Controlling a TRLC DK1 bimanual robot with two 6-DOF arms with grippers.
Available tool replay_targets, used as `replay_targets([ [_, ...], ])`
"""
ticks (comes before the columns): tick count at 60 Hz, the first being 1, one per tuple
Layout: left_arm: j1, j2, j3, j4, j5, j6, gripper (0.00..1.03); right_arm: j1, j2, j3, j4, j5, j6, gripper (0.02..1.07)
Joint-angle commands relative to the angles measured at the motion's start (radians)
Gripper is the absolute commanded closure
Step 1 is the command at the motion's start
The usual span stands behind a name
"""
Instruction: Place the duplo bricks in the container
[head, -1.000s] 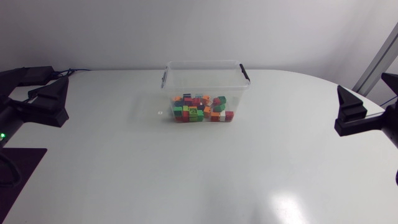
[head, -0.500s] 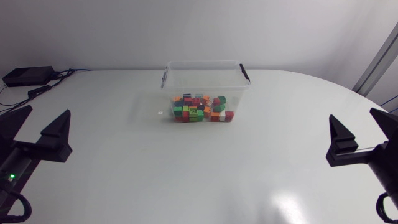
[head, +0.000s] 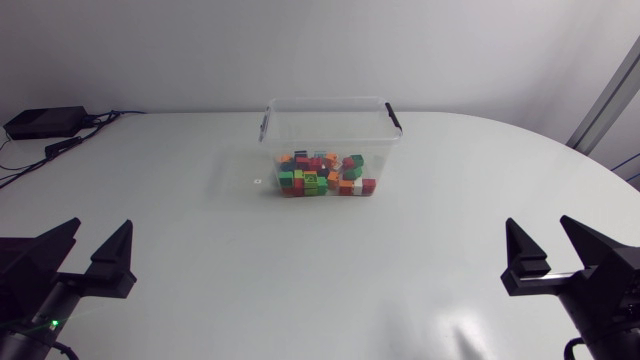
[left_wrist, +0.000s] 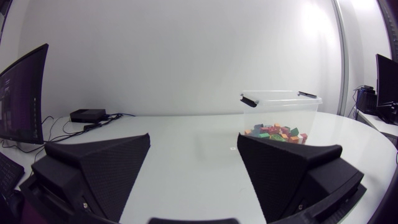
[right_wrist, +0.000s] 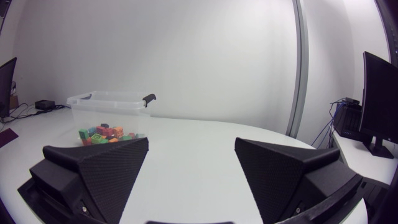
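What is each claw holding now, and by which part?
Nothing. The left claw and the right claw are both open and empty; the bricks lie in the box.

Open, empty claw (left_wrist: 193, 163) faces the brick-filled container (left_wrist: 281, 109) across the table (left_wrist: 186, 134).

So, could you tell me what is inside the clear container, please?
The clear container holds a pile of red, green, orange and yellow duplo bricks; any beneath the top ones are hidden.
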Motion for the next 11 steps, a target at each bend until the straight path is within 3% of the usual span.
replay_targets([
  [1,0.007,-0.012,-0.017,0.004,0.007,-0.03,0.07,-0.007,-0.01,-0.018,-0.002,-0.003,0.038,0.07],
  [11,0.007,-0.012,-0.017,0.004,0.007,-0.03,0.07,-0.007,-0.01,-0.018,-0.002,-0.003,0.038,0.07],
])
